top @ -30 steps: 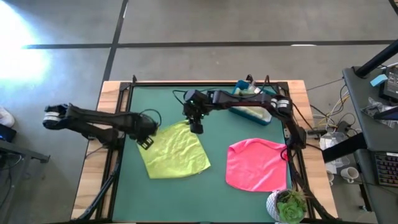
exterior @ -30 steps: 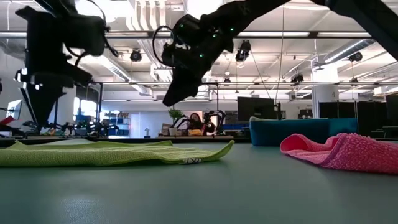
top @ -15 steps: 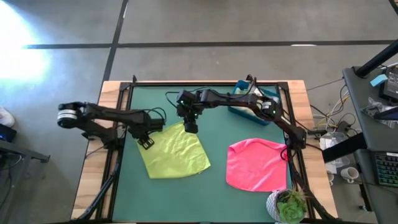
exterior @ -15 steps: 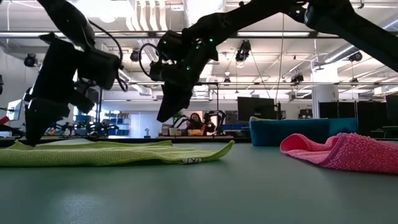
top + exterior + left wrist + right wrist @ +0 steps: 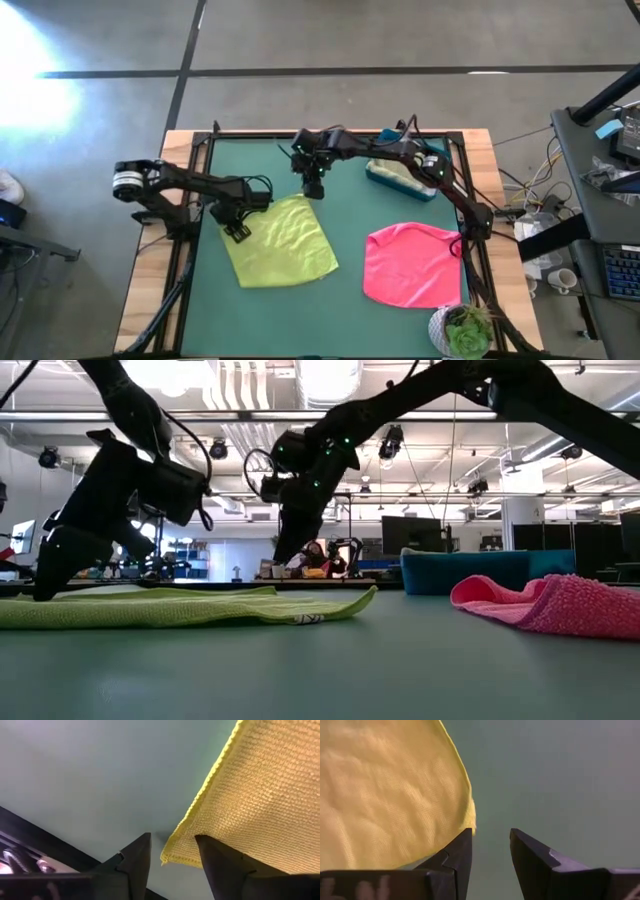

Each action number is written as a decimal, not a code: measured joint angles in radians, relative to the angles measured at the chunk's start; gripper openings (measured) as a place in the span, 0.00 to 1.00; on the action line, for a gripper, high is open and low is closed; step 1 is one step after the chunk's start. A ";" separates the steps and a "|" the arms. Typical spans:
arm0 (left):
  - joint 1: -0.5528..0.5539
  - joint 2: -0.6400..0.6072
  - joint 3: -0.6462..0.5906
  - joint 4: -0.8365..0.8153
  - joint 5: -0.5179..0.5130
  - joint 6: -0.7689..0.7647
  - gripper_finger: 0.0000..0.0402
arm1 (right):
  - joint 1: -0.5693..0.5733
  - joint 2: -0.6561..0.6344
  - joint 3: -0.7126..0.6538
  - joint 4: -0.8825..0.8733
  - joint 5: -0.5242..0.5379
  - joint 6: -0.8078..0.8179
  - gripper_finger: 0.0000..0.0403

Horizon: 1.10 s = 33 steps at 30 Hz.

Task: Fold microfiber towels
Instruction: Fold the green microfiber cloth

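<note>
Yellow towel (image 5: 281, 241) lies spread flat on the green table (image 5: 350, 310), toward the left half, turned at a slant so one corner points to the far side and another to the left. The left claw (image 5: 236, 231) hangs at that left corner. Its wrist view shows the corner's stitched edge (image 5: 172, 851) lying between the two dark fingers (image 5: 137, 862), which stand apart with nothing pinched in them. From table height the left claw (image 5: 45, 582) tips down steeply, its tips just above or on the cloth's edge; contact cannot be told.

The right claw (image 5: 313, 189) reaches across from the far right side to the towel's far corner. Its wrist view shows its fingers (image 5: 457, 852) apart, with the cloth's rounded corner (image 5: 470, 822) just in front of one finger and bare table before the other. It grips nothing.

A hot pink towel (image 5: 412, 265) lies loosely rumpled on the right half of the table, well apart from both claws. A blue bin (image 5: 404, 176) sits at the far right edge, with the right arm passing over it.
</note>
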 joint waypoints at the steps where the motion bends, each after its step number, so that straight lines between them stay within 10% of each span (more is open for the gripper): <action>1: 0.000 -0.003 0.006 -0.006 0.008 -0.001 0.37 | -0.007 0.000 -0.006 -0.001 -0.025 0.000 0.31; 17: -0.003 -0.038 0.005 0.054 0.122 0.000 0.02 | -0.007 0.000 -0.079 0.054 -0.117 -0.052 0.31; 33: -0.003 -0.079 0.025 0.050 0.093 0.001 0.00 | 0.005 0.000 -0.168 0.260 -0.123 0.020 0.31</action>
